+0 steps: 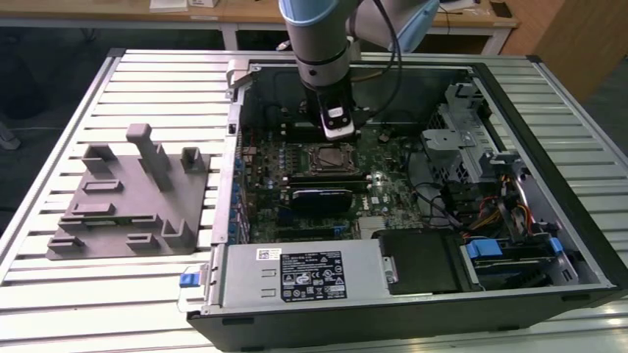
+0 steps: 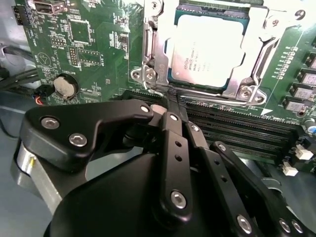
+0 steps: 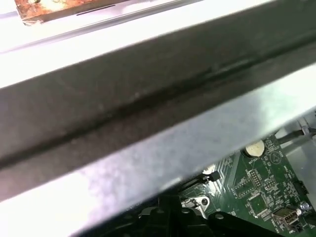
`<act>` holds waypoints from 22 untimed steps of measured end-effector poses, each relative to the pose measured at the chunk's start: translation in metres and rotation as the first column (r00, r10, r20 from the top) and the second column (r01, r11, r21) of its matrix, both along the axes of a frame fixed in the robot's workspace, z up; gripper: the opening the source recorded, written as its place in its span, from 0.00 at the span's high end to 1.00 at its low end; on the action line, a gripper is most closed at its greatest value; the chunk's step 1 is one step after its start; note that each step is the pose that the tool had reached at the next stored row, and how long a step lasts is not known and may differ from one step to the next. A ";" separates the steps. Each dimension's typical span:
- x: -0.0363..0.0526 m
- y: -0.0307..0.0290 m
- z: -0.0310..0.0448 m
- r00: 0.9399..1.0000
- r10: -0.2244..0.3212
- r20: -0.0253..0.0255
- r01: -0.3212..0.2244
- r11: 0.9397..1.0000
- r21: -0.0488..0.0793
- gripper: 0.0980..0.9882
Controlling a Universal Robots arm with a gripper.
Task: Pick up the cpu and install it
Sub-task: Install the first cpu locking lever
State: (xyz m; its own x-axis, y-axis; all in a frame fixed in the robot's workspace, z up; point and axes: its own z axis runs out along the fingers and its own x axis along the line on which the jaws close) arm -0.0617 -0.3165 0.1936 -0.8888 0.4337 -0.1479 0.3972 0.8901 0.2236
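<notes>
Tabletop [image 1: 59, 294] of pale metal slats carries the whole setup. At the exterior view's left a grey fixture [image 1: 128, 195] with upright blocks lies flat on the slats, well apart from the claw. Just beside it, toward the middle, an open computer case [image 1: 228, 81] lies on its side, its green motherboard [image 1: 383, 158] facing up.

The arm [image 1: 319, 33] comes down from the upper middle of the exterior view into the case. The claw [image 1: 339, 137] hangs close over the board, just beside the far edge of the socket [image 1: 329, 157].

In the second wrist view the claw [image 2: 168, 104] is closed, its black fingers [image 2: 174, 143] drawn together with nothing between them. The tips sit at the socket's edge, between the socket and the long black memory slots [image 2: 232, 133]. The cpu [image 2: 207, 47] lies flat in the socket, pale silver top up, a metal frame around its edges. It is near the claw but apart from it.

A round coin battery [image 2: 65, 86] sits on the board in both wrist views [image 3: 254, 147].

Low in the exterior view a power supply [image 1: 294, 273] fills the case's near edge. At the exterior view's right are a metal drive cage [image 1: 461, 143] and bundled coloured cables [image 1: 490, 213].
</notes>
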 end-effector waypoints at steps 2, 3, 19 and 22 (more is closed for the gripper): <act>0.0000 0.0000 0.0027 1.000 0.000 0.000 0.000 1.000 0.000 0.99; 0.0000 0.0000 0.0043 1.000 0.000 0.000 0.000 1.000 0.000 0.99; 0.0012 0.0000 0.0143 1.000 0.000 -0.027 0.000 1.000 -0.024 0.99; 0.0026 -0.0002 0.0143 0.998 -0.001 -0.056 -0.002 0.999 -0.054 0.99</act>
State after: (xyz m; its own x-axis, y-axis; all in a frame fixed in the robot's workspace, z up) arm -0.0591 -0.3167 0.2079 -0.8963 0.4264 -0.1216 0.4076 0.9003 0.1525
